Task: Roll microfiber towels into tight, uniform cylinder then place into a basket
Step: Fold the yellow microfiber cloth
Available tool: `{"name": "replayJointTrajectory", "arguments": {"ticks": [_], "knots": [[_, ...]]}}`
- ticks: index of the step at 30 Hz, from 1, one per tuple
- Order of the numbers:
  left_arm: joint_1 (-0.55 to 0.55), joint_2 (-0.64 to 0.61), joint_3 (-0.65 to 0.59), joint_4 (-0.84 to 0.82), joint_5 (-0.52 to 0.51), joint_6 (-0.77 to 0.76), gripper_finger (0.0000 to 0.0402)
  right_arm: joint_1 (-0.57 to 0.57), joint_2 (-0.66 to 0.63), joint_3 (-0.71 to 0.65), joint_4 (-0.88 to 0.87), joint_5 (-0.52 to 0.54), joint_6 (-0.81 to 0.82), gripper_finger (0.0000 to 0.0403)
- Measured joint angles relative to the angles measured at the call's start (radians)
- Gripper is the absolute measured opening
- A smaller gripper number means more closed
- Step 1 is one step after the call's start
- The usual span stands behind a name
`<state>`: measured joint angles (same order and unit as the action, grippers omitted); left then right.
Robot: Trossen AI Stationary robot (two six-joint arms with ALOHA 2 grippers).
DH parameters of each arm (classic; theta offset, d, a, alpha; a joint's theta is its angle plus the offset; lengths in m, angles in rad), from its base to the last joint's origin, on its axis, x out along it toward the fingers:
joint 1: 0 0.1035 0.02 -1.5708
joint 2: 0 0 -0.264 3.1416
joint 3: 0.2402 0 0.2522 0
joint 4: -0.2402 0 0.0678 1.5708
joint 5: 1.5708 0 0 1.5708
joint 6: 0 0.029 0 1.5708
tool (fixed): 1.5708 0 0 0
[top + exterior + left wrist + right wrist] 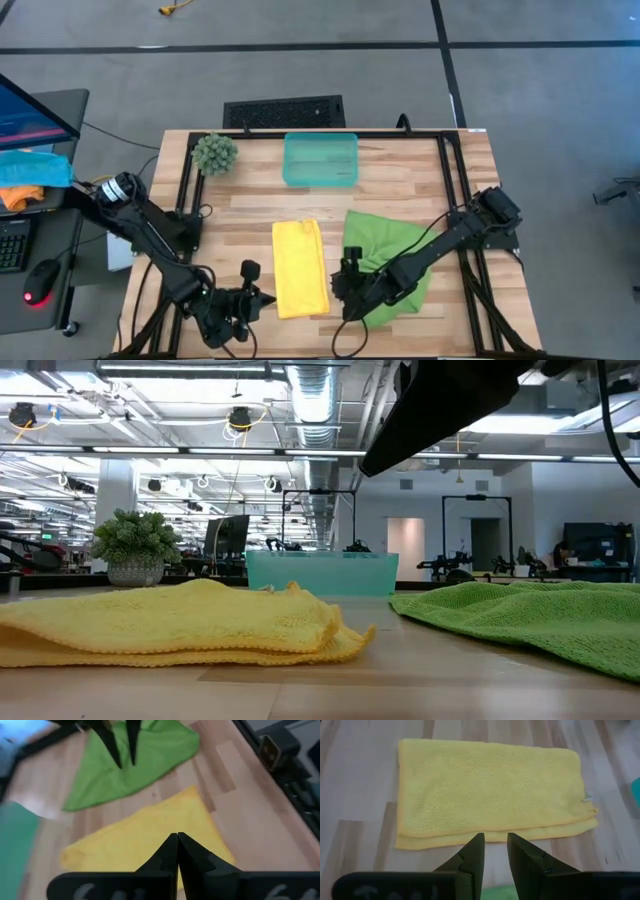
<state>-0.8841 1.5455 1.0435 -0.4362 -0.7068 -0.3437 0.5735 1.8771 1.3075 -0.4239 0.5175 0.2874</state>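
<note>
The right jaws stand partly apart with nothing between them, poised just beside the long edge of the folded yellow towel, over the near part of the counter. Beneath that arm lies the lime green towel, spread loosely toward the counter's right side. The left jaws are pressed together and empty, at the near edge of the counter just left of the yellow towel. The yellow towel lies flat at the counter's middle. The teal basket sits by the far edge, empty, with a fuzzy green plant at the far left corner.
</note>
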Motion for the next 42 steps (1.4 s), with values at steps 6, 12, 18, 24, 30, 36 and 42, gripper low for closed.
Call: {"name": "replayJointTrajectory", "arguments": {"ticks": [6, 12, 18, 24, 30, 36, 42], "knots": [[0.019, 0.000, 0.000, 0.000, 0.077, -0.062, 0.0000, 0.000, 0.000, 0.000, 0.031, -0.016, 0.001, 0.0108], [0.039, 0.000, 0.000, 0.000, 0.101, -0.068, 0.0000, 0.000, 0.000, 0.000, 0.075, -0.093, 0.002, 0.0108], [0.052, 0.000, 0.000, 0.000, 0.104, -0.071, 0.0000, 0.000, 0.000, 0.000, 0.075, -0.098, 0.002, 0.0108], [0.056, 0.000, 0.000, 0.000, 0.120, -0.064, 0.0000, 0.000, 0.000, 0.000, 0.074, -0.098, 0.002, 0.0108], [0.056, 0.000, 0.000, 0.000, 0.128, -0.100, 0.0009, 0.000, 0.001, 0.000, 0.074, -0.098, 0.002, 0.0108], [0.056, 0.000, 0.000, 0.000, 0.105, -0.097, 0.0064, 0.000, 0.001, 0.000, 0.073, -0.098, 0.001, 0.0117], [0.056, 0.023, 0.000, 0.003, 0.117, -0.121, 0.0130, 0.000, 0.003, -0.024, 0.069, -0.098, 0.001, 0.0161]]}}
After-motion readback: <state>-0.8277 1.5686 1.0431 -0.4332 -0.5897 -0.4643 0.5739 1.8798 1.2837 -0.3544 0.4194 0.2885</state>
